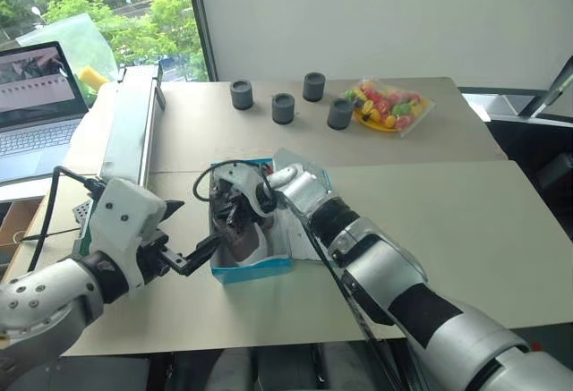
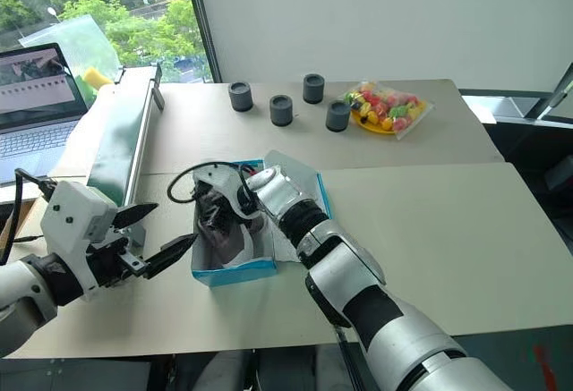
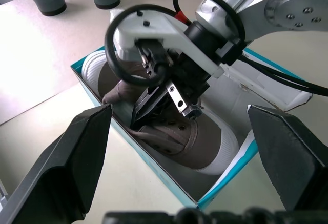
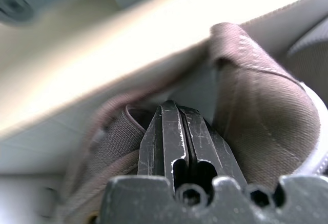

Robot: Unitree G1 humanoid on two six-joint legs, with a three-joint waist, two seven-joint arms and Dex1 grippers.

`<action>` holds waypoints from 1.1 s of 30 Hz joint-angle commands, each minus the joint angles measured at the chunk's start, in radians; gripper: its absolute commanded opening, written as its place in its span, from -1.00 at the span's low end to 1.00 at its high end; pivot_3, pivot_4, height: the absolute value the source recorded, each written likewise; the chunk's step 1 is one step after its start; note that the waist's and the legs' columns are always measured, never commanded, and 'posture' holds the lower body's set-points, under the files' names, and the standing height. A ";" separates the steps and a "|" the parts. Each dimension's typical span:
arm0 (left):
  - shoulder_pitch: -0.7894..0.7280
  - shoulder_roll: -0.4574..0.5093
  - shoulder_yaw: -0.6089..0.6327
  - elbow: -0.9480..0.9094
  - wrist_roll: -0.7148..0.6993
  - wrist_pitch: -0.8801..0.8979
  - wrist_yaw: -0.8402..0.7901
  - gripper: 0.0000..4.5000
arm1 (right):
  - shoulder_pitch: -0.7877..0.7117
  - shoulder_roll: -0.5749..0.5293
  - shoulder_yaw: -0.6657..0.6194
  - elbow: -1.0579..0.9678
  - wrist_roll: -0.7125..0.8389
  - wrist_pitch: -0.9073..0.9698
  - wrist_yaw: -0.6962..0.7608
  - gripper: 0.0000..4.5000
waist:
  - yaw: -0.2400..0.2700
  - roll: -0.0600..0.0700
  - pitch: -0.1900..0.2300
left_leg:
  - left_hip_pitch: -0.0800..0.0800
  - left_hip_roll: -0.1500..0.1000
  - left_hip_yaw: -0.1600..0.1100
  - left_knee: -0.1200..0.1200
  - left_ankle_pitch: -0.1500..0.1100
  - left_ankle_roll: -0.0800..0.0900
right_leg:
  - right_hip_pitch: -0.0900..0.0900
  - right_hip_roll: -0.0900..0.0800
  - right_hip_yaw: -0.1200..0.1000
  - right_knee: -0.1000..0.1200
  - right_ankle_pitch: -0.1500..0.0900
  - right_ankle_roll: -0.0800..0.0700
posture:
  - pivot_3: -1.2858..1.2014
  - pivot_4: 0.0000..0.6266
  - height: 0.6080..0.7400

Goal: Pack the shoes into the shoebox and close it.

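inside shoebox (image 3: pixel 169 188), shoes (image 3: pixel 189 137) under closed right gripper (image 3: pixel 146 106)

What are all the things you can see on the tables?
shoebox: one, turquoise, open, near table edge.
shoes: dark grey, pale soles, inside the shoebox; count unclear.
cylinders: four, dark grey, far side of table.
bag of toy fruit: one, many-coloured, far right.
conveyor: one, green and silver, left.
laptop: one, open, far left.
left gripper: open, beside the shoebox.
right gripper: shut, down among the shoes.
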 commanded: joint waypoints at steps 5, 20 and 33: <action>-0.076 -0.014 -0.062 0.030 0.072 -0.027 -0.037 1.00 | -0.020 -0.105 -0.121 -0.339 0.137 0.276 0.075 -0.98 | 0.006 0.000 0.000 | -0.001 0.000 0.000 0.000 0.000 0.000 | 0.000 0.000 -0.001 0.000 0.000 0.000 | 0.03 -0.52 1.00; 0.222 -0.126 0.088 0.020 0.393 -0.125 -0.418 1.00 | 0.404 -0.759 -0.463 -1.188 0.656 0.871 0.199 -0.98 | 0.005 0.001 0.001 | -0.009 0.000 0.003 0.002 -0.001 0.001 | -0.004 -0.001 -0.002 -0.003 -0.001 0.001 | 0.03 -0.52 1.00; 0.238 -0.131 0.065 0.108 0.571 -0.205 -0.698 1.00 | 0.845 -0.756 -0.102 -1.466 0.534 0.845 -0.223 -0.98 | 0.009 0.000 0.001 | -0.006 0.002 0.006 0.006 -0.001 0.001 | 0.000 0.000 -0.001 -0.003 -0.006 0.006 | 0.03 -0.52 1.00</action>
